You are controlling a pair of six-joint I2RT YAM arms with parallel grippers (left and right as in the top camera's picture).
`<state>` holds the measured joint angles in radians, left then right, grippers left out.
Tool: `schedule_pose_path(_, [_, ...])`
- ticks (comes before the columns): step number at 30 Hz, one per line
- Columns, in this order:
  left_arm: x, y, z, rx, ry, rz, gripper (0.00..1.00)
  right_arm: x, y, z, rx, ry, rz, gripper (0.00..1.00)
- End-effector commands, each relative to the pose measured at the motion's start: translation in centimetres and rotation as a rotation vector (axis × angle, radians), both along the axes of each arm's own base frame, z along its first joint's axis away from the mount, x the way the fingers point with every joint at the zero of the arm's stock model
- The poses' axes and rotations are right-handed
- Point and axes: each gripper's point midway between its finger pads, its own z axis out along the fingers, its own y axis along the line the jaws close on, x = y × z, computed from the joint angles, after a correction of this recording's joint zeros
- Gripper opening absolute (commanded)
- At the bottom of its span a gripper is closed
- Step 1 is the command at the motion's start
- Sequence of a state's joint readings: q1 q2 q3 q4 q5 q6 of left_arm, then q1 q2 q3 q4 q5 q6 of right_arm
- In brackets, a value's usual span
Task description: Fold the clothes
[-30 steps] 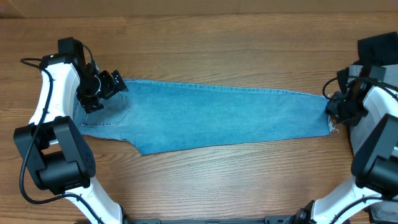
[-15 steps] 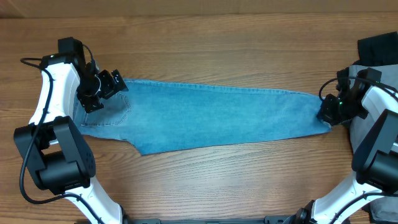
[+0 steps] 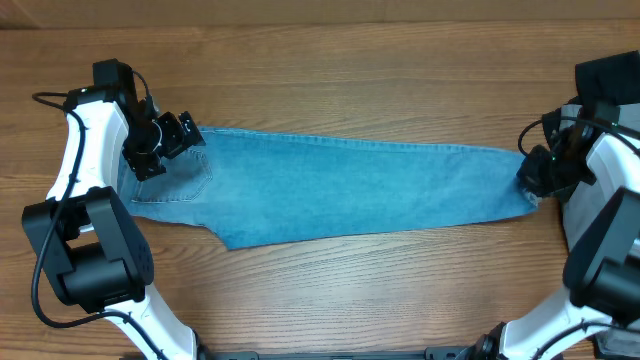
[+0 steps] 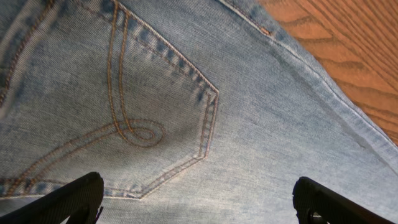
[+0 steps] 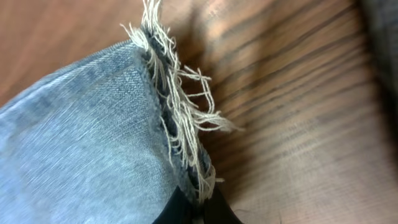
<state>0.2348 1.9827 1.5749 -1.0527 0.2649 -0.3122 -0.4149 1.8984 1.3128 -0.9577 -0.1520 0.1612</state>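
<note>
Up close, right end effector (image 5: 194, 210) pinching frayed jeans (image 5: 81, 124) hem (faint overhead), left end effector (image 4: 199, 199) wide

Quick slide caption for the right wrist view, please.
Right gripper pinches the frayed hem of the light blue jeans on the wooden table.

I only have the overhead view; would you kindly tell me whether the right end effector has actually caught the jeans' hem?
Observer: Yes; the right wrist view shows the right end effector pinched shut on the frayed hem of the jeans.
Operator: Thanks, and is the left one gripping?
Observer: No; the left end effector is open, its fingertips spread wide above the back pocket.
Operator: Is that pocket lying smooth?
Observer: It looks flat, its orange stitched curl facing up.
</note>
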Motion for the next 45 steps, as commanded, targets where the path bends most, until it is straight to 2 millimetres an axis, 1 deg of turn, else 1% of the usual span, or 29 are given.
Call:
schedule_pose_path(1, [-0.1, -0.3, -0.6, 0.006, 0.014, -0.006, 1.00, 2.4, 0.8, 4.5, -0.092, -0.116, 0.031, 0.04])
schedule_pose_path(3, [-0.1, -0.3, -0.6, 0.007, 0.014, -0.006, 1.00, 2.9, 3.0, 4.6, -0.084, -0.118, 0.065, 0.04])
schedule_pose_path(5, [-0.1, -0.3, -0.6, 0.006, 0.014, -0.006, 1.00, 3.2, 4.3, 4.6, -0.080, -0.118, 0.090, 0.04])
schedule_pose_path(6, [-0.1, -0.3, -0.6, 0.006, 0.014, -0.008, 1.00, 3.6, 5.6, 4.6, -0.075, -0.122, 0.108, 0.04])
schedule_pose_path(8, [-0.1, -0.3, -0.6, 0.007, 0.014, -0.008, 1.00, 4.0, 7.6, 4.7, -0.068, -0.127, 0.138, 0.04])
schedule_pose_path(10, [-0.1, -0.4, -0.6, 0.007, 0.014, -0.010, 1.00, 4.2, 10.3, 4.7, -0.057, -0.127, 0.171, 0.04])
schedule_pose_path(11, [-0.1, -0.4, -0.6, 0.007, 0.014, -0.010, 1.00, 4.2, 10.9, 4.7, -0.054, -0.125, 0.178, 0.04])
schedule_pose_path(12, [-0.1, -0.4, -0.6, 0.007, 0.014, -0.010, 1.00, 4.1, 12.2, 4.6, -0.048, -0.120, 0.194, 0.04])
schedule_pose_path(14, [-0.1, -0.4, -0.6, 0.010, 0.015, -0.010, 1.00, 3.8, 14.1, 4.6, -0.033, -0.106, 0.214, 0.04])
schedule_pose_path(19, [-0.1, -0.4, -0.6, 0.010, 0.015, -0.010, 1.00, 3.0, 17.8, 4.6, 0.012, -0.090, 0.291, 0.04])
schedule_pose_path(22, [-0.1, -0.3, -0.6, 0.010, 0.015, -0.010, 1.00, 2.4, 20.5, 4.8, 0.077, -0.087, 0.344, 0.04])
schedule_pose_path(26, [-0.1, -0.4, -0.6, 0.010, 0.014, -0.011, 1.00, 1.9, 22.2, 4.9, 0.113, -0.085, 0.379, 0.04])
schedule_pose_path(38, [-0.1, -0.6, -0.6, 0.010, 0.015, -0.016, 1.00, 0.5, 25.3, 4.5, 0.117, -0.067, 0.466, 0.04])
schedule_pose_path(39, [-0.1, -0.6, -0.6, 0.010, 0.015, -0.017, 1.00, 0.4, 25.5, 4.3, 0.110, -0.066, 0.475, 0.13])
schedule_pose_path(40, [-0.1, -0.6, -0.6, 0.010, 0.015, -0.017, 1.00, 0.4, 25.5, 4.3, 0.102, -0.065, 0.478, 0.30])
schedule_pose_path(42, [-0.1, -0.6, -0.6, 0.010, 0.015, -0.017, 1.00, 0.4, 25.4, 4.3, 0.096, -0.066, 0.479, 0.50])
schedule_pose_path(43, [-0.1, -0.6, -0.6, 0.010, 0.016, -0.017, 1.00, 0.4, 25.4, 4.3, 0.097, -0.065, 0.479, 0.56])
schedule_pose_path(45, [-0.1, -0.6, -0.6, 0.010, 0.016, -0.017, 1.00, 0.5, 25.3, 4.4, 0.096, -0.068, 0.475, 0.56])
